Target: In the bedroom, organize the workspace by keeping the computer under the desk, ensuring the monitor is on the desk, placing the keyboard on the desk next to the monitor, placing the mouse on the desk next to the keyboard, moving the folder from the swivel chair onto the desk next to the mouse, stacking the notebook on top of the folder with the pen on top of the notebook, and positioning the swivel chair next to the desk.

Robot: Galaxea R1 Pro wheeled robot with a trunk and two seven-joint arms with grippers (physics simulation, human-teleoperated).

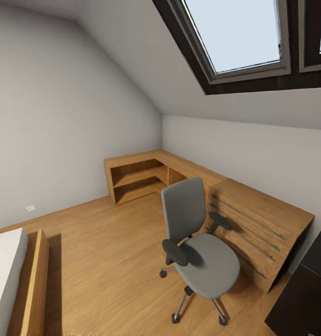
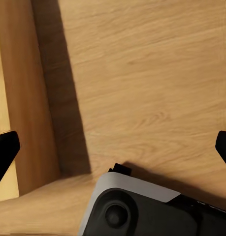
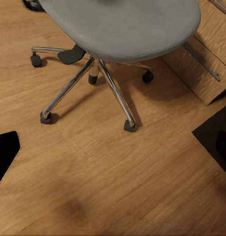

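no readable text, labels or signs anywhere

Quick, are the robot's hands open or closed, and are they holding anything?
Left gripper: open, holding nothing, over the wood floor.
Right gripper: open, holding nothing, near the swivel chair.

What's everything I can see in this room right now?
Swivel chair: one, grey with black armrests and chrome base, on the floor beside the cabinet; seat bare.
Cabinet: one, low light wood, L-shaped along the walls.
Desk: one, dark corner, near right.
Bed: one, white with wood frame, near left.
Skylight: dark frame, in the sloped ceiling.
Floor: wood.
Left gripper: black fingertips wide apart.
Right gripper: black fingertips apart.
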